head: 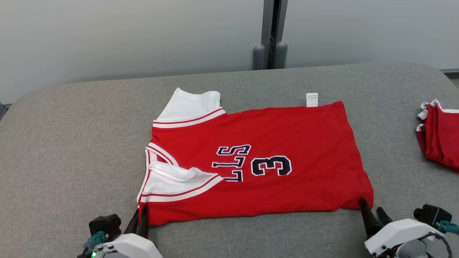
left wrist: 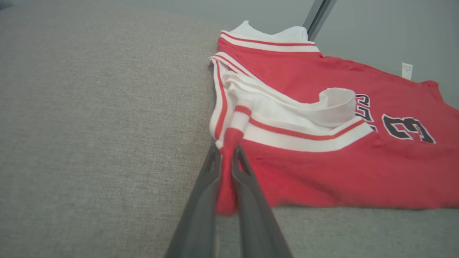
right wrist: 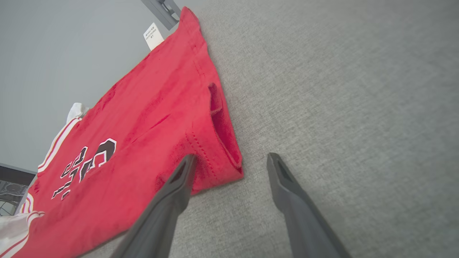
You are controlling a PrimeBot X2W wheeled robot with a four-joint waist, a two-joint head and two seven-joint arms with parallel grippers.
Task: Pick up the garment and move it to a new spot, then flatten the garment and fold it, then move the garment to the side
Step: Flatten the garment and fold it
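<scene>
A red jersey (head: 272,154) with white sleeves and a dark number 3 lies on the grey table with its near side folded over its front, collar to the left. My left gripper (head: 140,214) is shut on the jersey's near shoulder corner; in the left wrist view red cloth (left wrist: 226,172) is pinched between the two fingers. My right gripper (head: 371,209) stands open at the near hem corner. In the right wrist view one finger (right wrist: 181,179) rests on the red hem (right wrist: 218,157) and the other finger (right wrist: 283,179) lies on bare table beside it.
A second folded red garment (head: 439,134) lies at the table's right edge. The grey padded table (head: 71,143) has rounded far corners. Behind it is a pale wall with a dark post (head: 269,39). A white label (head: 311,99) sticks out of the jersey's far edge.
</scene>
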